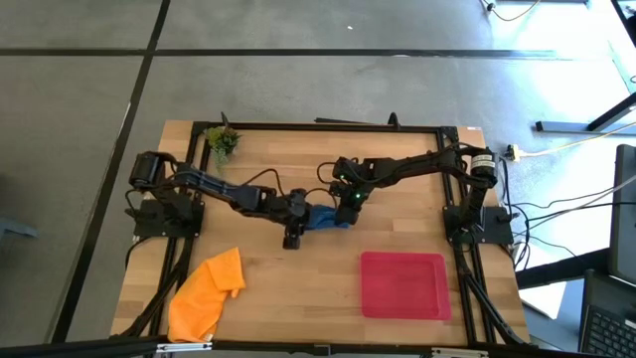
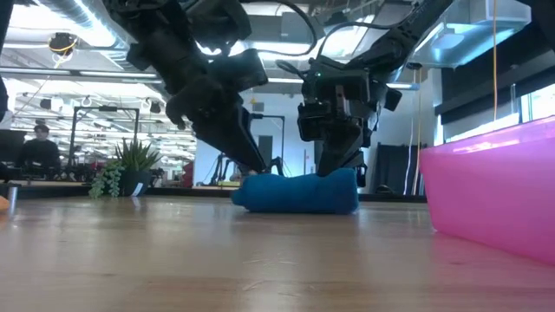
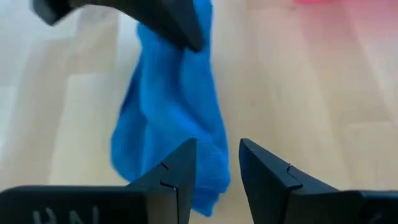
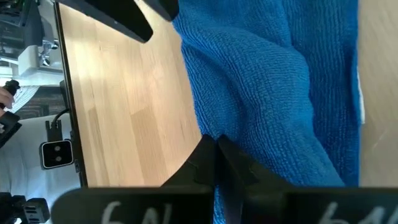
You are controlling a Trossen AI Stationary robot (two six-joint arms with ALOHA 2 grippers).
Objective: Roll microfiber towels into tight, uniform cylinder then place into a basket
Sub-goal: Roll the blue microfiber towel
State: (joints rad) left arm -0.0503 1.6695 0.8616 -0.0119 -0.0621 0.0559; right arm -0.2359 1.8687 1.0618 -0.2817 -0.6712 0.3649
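Rolling stage, blue towel [image 1: 323, 216] bunched mid-table between both grippers; orange towel [image 1: 207, 291] untouched near front-left corner, red basket [image 1: 402, 284] front right.

High view: left gripper [image 1: 291, 239] at roll's left end, right gripper [image 1: 349, 202] at its right end, arms reaching inward.

Low view: roll lying flat on table [image 2: 173, 251].

Left wrist: fingers [image 3: 180, 171] apart, holding nothing.

Right wrist: fingers [image 4: 202, 163] pressed together against cloth.

Next, probably: tighten, lift, carry to basket.

There are two towels, one blue towel [image 1: 323, 216] and one orange towel [image 1: 207, 294], one red basket [image 1: 402, 285], one small plant [image 1: 223, 142] and two arms.
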